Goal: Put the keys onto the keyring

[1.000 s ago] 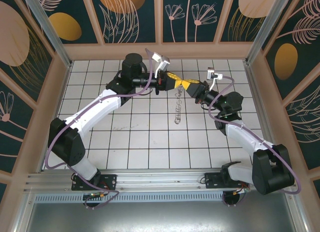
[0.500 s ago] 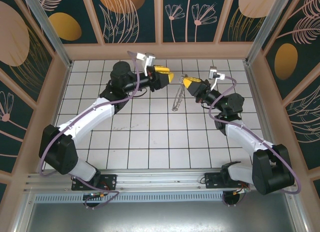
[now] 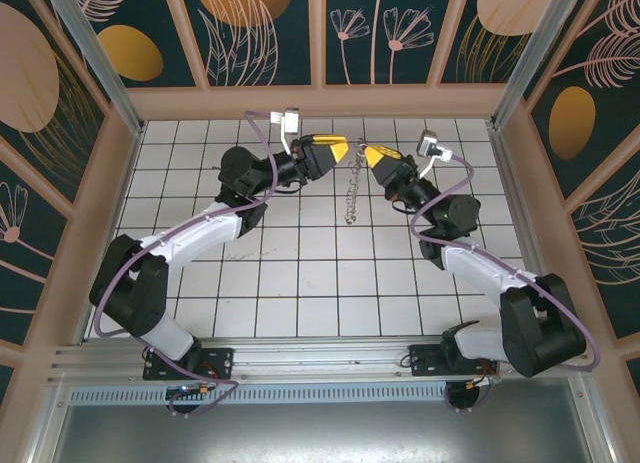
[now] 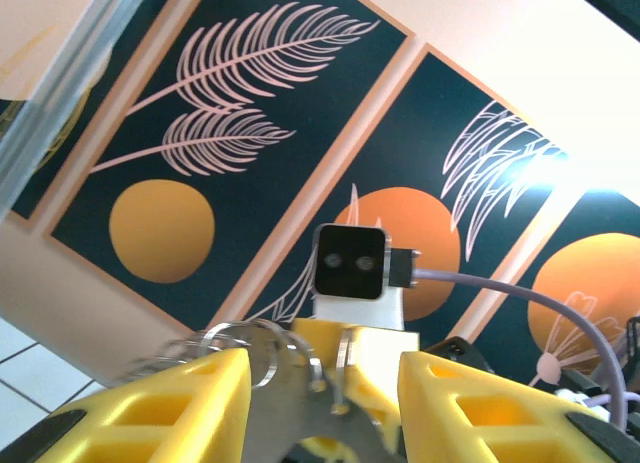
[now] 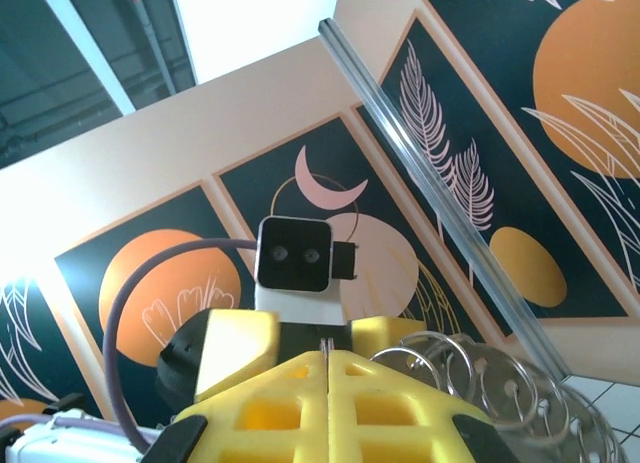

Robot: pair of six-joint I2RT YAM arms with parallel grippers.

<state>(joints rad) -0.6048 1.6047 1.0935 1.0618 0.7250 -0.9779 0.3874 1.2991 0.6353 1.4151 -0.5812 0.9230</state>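
Though half-hidden, keyring [image 3: 350,195] at jaws

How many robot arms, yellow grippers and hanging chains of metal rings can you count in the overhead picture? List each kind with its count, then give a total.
Robot arms: 2 (left arm, right arm)
Yellow grippers: 2 (left gripper, right gripper)
Hanging chain of metal rings: 1
Total: 5

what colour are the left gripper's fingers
Bright yellow; the fingers show best in the left wrist view.
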